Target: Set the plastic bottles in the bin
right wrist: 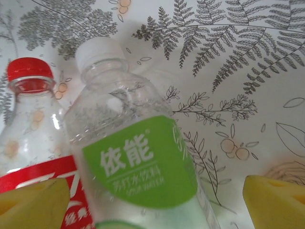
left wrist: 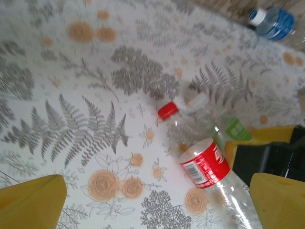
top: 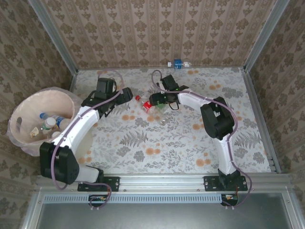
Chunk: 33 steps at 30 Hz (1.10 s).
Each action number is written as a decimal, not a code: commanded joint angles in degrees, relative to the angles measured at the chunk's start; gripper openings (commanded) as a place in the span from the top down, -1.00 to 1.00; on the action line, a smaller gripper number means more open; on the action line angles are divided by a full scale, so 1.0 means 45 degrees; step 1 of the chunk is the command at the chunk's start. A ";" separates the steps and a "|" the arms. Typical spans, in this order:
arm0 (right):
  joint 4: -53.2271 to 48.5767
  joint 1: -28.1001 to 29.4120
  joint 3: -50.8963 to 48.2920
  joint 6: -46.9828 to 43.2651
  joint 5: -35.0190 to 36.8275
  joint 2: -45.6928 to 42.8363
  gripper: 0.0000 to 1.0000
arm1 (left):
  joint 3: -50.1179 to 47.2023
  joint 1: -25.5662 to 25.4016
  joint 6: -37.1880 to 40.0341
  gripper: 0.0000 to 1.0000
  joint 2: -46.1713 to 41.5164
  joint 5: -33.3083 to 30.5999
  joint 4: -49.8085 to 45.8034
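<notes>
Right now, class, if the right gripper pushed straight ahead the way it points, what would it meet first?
Most likely the green-label bottle, which lies between the open jaws of the right gripper, its white cap pointing away. The red-label bottle lies just beside it. Exact depth is unclear.

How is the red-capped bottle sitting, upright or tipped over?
Tipped over: the red-capped bottle lies on its side on the table, beside the green-label bottle.
</notes>
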 commanded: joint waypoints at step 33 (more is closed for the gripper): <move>0.3118 -0.0624 -0.9401 0.2049 0.3635 -0.8319 -0.12 | -0.0584 -0.1241 -0.2717 -1.00 0.4434 0.2320 0.3467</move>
